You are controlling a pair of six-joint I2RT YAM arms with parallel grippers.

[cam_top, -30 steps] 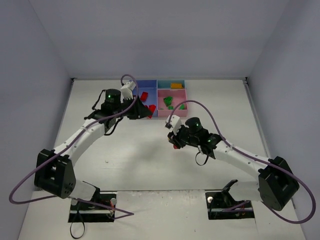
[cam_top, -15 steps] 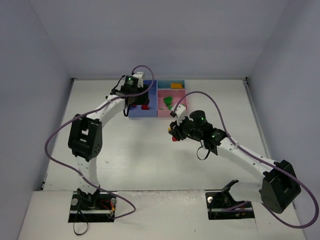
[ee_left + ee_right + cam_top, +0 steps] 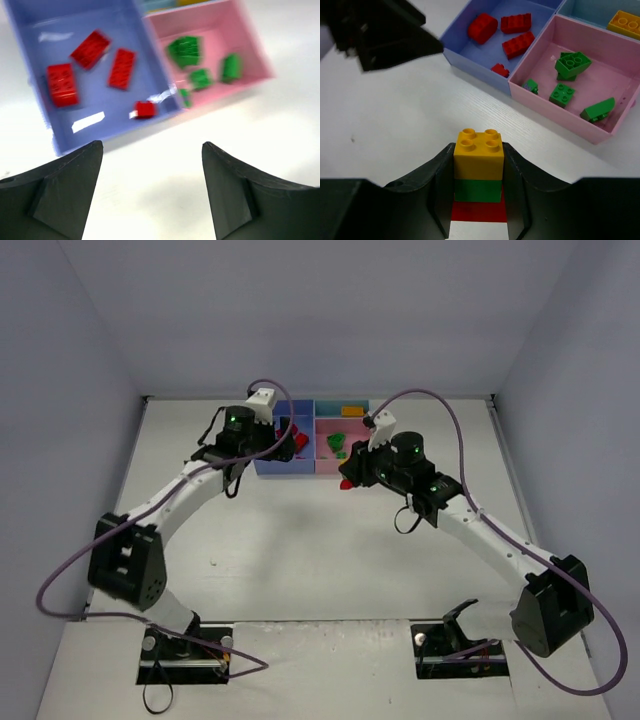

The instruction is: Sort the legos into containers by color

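Lego stack lengthwise in grip of right hand, yellow end forward; left hand wide.

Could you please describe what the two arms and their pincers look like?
Both the left arm and right arm have white links, black joint housings with small green lights, and a looping purple cable. The pincer fingers are matte black and wedge-shaped.

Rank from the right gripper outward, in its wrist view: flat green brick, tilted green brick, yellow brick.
1. Flat green brick, pink tray, near side.
2. Tilted green brick, pink tray, middle.
3. Yellow brick, teal tray behind.
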